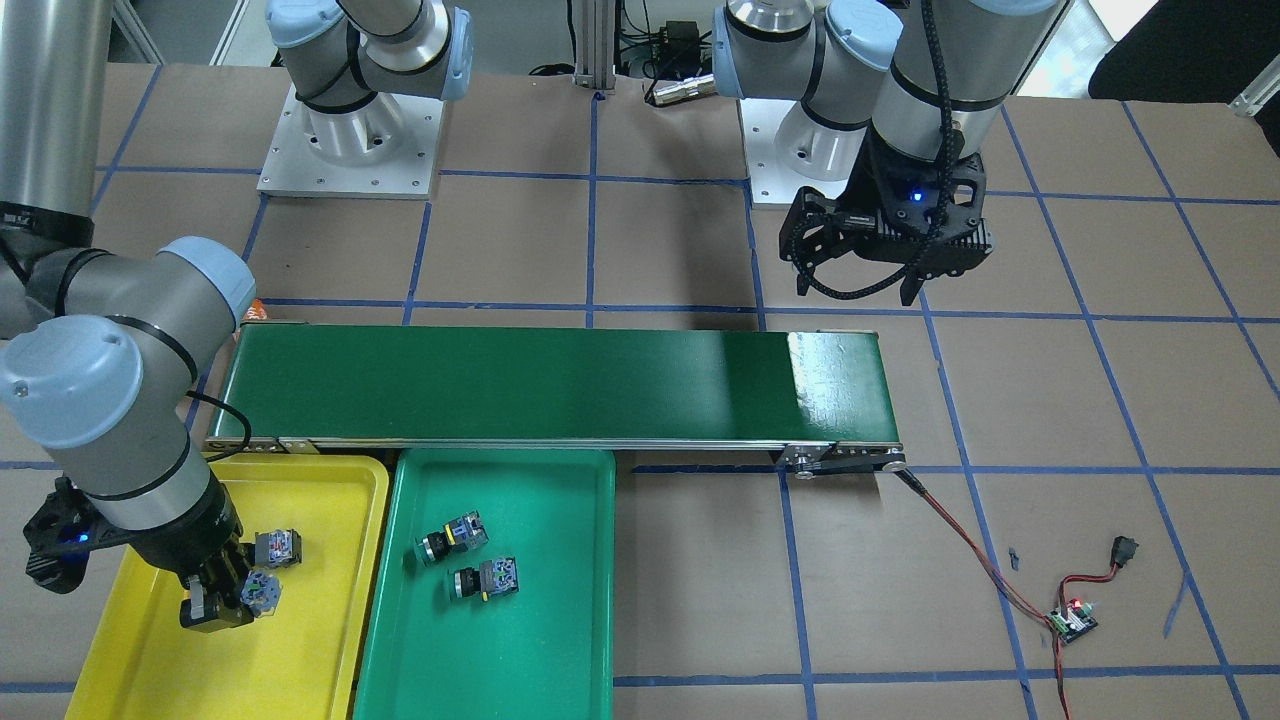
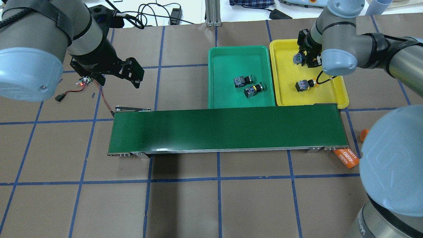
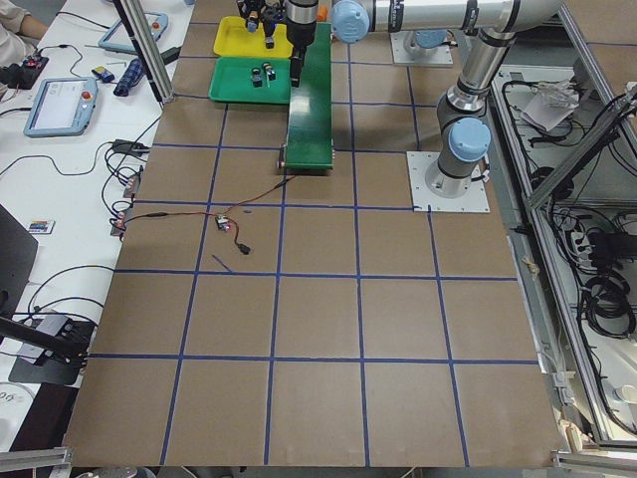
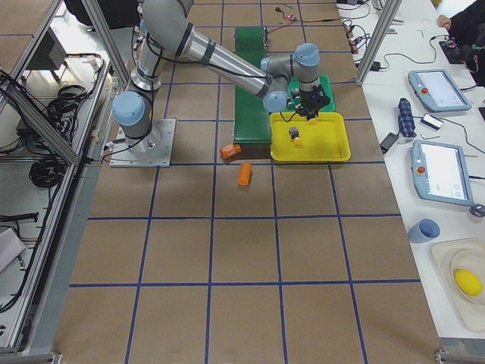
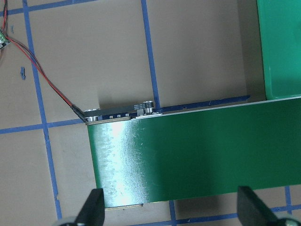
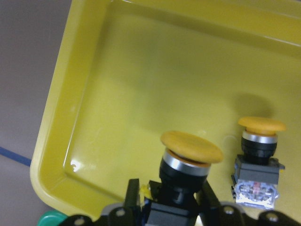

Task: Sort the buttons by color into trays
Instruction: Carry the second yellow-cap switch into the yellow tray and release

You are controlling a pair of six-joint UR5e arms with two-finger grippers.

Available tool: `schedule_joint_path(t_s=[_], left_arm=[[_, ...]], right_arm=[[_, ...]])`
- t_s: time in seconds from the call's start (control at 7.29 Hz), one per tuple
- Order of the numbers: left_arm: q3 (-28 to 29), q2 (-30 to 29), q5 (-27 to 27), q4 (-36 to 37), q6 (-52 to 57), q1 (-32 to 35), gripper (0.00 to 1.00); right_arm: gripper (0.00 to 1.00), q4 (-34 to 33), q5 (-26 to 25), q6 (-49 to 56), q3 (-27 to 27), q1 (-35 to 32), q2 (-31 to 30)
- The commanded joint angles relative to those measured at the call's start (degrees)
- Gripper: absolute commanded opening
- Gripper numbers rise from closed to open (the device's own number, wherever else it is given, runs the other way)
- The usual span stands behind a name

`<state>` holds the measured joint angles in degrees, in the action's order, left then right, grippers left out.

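**Last yellow over its tray: the let-go is the risky bit**

R arm: right hand (image 1: 215, 600) is pinching a yellow button (image 6: 190, 162) by its black body, cap in plain view of the wrist cam, over the yellow tray (image 1: 300, 660). It's hanging clear above the tray floor, not touching it. Second yellow button (image 1: 278, 548) lies just beside it in the same tray. Both green buttons (image 1: 452, 538) are in the green tray (image 1: 560, 640), near each other, not touching. Sort looks done bar the release, IMO.

L arm: left hand (image 5: 171, 207) is spread wide, holding nothing, hovering over the end of the conveyor belt (image 1: 520, 380), well apart from the trays.

What could bite:
- Opening too high: round cap lets it roll or bounce, prob into the neighbour or toward the rim.
- Body sticks to one finger on opening: gets dragged up w/ the retract and drops wherever.
- Black cable (image 2: 325, 78) looping off the R arm hangs near the parked button. A sideways pull-out could snag it.
- Safer: lift straight up first, then traverse.
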<state>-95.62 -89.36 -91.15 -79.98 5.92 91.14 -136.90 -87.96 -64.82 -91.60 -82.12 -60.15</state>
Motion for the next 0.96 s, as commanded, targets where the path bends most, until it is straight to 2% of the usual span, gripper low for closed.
schedule_joint_path(t_s=[0.0,0.14,0.41,0.69,0.82], left_arm=[[0.09,0.85,-0.17,0.00,-0.38,0.17,1.00],[0.09,1.03,-0.17,0.00,-0.38,0.18,1.00],[0.09,1.38,-0.08,-0.09,-0.21,0.18,1.00],[0.26,1.30,-0.08,0.00,-0.12,0.18,1.00],[0.26,1.64,0.01,0.00,-0.03,0.26,1.00]], right_arm=[[1.00,0.22,-0.20,0.40,0.28,0.38,-0.39],[1.00,1.62,-0.54,0.40,0.10,0.38,-2.49],[1.00,12.56,-0.55,0.57,-0.07,0.29,-8.81],[1.00,28.02,0.33,4.85,-1.03,-1.89,-18.99],[1.00,29.74,-0.19,8.88,-1.22,-2.08,-23.04]])
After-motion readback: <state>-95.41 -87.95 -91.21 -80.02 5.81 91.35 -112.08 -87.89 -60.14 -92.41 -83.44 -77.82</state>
